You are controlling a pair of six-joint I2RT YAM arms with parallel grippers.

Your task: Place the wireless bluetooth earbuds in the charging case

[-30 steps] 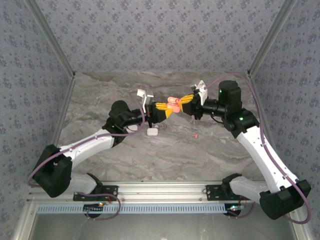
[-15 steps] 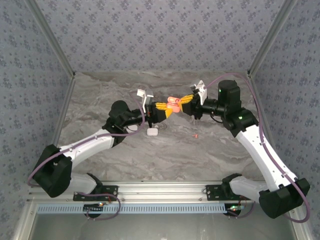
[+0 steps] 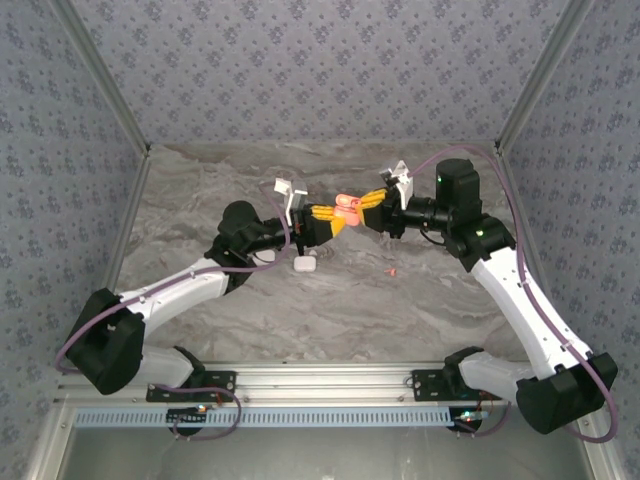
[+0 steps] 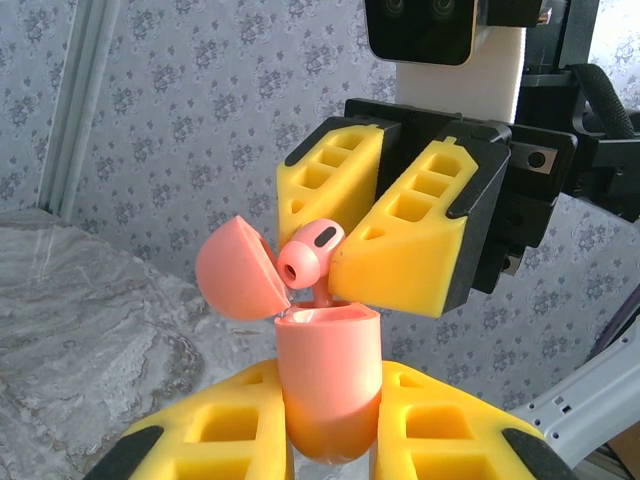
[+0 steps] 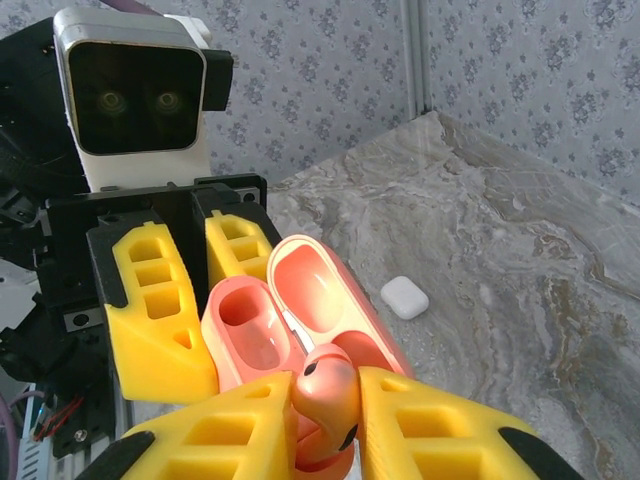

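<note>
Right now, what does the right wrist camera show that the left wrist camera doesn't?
Right wrist view: the pink case seen from its open inside, with an empty well, and a white case lying on the table. Left wrist view: the lid from its rounded outside, and the pink earbud with its stem reaching the case's rim. Shared: the left tool gripping the pink case, the right tool holding the earbud over it.

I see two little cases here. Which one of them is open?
The pink case, gripped in the left hand: its lid is flipped back, showing the hollow inside. The white case lies shut on the table.
</note>
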